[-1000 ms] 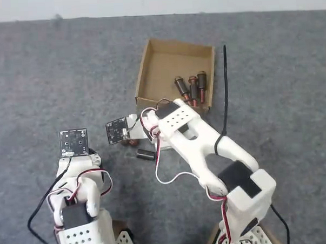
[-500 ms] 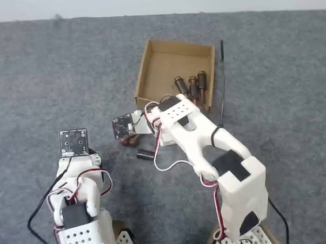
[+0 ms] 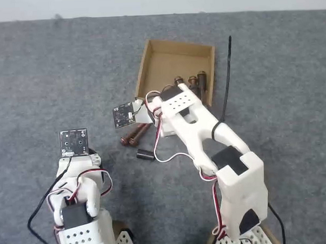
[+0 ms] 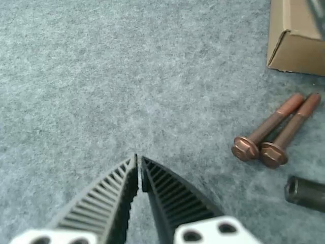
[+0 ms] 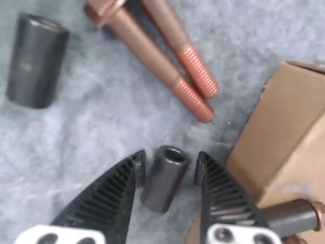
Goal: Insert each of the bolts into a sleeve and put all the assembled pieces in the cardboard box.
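The right hand is open a little way. It has one finger on each side of a small dark sleeve. The fingers look very close to the sleeve, but they do not seem to squeeze it yet. This sleeve is just beside a corner of the box.

Two bolts lie side by side on the table, near the sleeve. The other sleeve lies a bit past their heads. Three done pieces are in the box.

The left hand is closed and holds nothing. It hangs over bare table, apart from the bolts.

The sleeve looks like a hard metal tube. It will not bend or break. It is smooth and round, so it may slip or roll away. I think the best place to hold it is around its middle, with a finger flat on each side.

The bolts look hard too, and a bit heavy for their size. A good place to hold one is the smooth part near the head. That leaves the thin end free to go into the sleeve.
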